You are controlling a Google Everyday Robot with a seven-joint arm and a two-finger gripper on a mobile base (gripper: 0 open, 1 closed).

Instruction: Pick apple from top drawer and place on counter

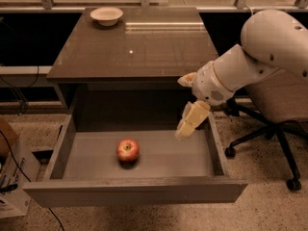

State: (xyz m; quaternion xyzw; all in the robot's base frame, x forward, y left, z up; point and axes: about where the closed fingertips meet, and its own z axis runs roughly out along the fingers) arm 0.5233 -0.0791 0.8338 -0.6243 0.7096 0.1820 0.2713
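The apple [127,150], red with yellowish patches, lies on the grey floor of the open top drawer [134,190], left of the floor's middle. My gripper [183,108] hangs over the drawer's right part, above and to the right of the apple and apart from it. Its two cream fingers [191,121] stand spread apart, with nothing between them. The counter [139,52] is the glossy grey-brown top behind the drawer.
A cream shallow bowl [106,16] stands at the counter's back left corner. An office chair [269,129] is to the right of the cabinet, under my arm. A cardboard box [12,177] and cables sit on the floor to the left.
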